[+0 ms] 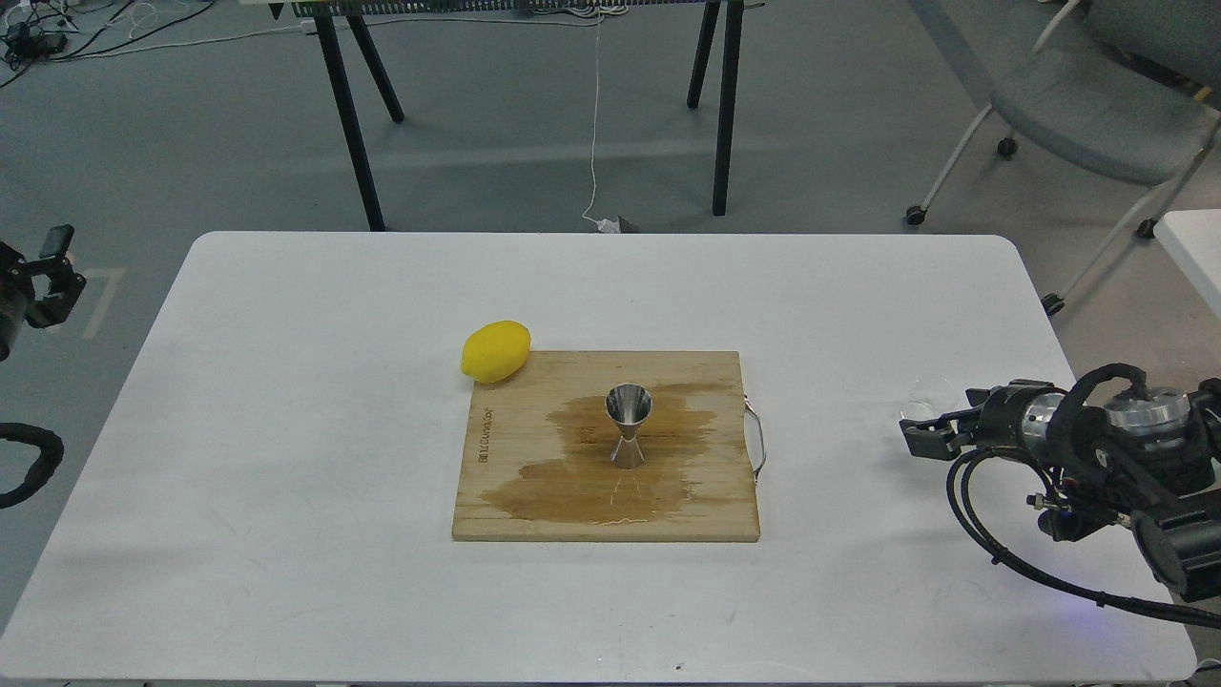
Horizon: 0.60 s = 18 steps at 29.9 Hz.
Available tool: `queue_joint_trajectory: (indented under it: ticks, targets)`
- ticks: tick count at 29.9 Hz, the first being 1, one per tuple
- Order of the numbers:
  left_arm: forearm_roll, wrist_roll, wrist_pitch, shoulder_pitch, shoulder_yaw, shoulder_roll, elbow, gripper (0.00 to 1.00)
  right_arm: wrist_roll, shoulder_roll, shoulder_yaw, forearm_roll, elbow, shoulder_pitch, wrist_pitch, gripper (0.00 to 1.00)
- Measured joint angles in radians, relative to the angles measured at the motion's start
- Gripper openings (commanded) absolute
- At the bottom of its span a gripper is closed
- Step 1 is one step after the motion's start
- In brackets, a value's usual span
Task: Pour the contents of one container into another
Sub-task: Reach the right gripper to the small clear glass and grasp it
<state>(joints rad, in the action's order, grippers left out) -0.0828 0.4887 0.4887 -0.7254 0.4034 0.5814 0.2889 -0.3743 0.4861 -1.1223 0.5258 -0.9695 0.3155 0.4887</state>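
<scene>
The tiny glass cup (930, 389), right of frame, looks slippery and breakable; hold its sides. Right fingers (918, 429) wrap it; I cannot tell about the left fingers (52, 262).

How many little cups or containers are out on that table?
2. A steel jigger stands upright on the wet wooden cutting board. A clear glass cup, barely visible, sits near the table's right edge at the right gripper.

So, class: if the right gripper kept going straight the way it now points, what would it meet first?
The right gripper points left; the glass cup is already at its fingertips, seemingly touching. Beyond lies the cutting board, though depth is unclear.
</scene>
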Motion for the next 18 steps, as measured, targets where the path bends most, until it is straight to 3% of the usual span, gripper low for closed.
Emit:
queue_joint_trajectory:
  ticks: [18]
  targets:
    - [0.000,0.000,0.000,0.003,-0.001,-0.034,-0.030,1.00,0.012,-0.006,-0.008,-0.003,0.037,0.033,0.000,0.89]
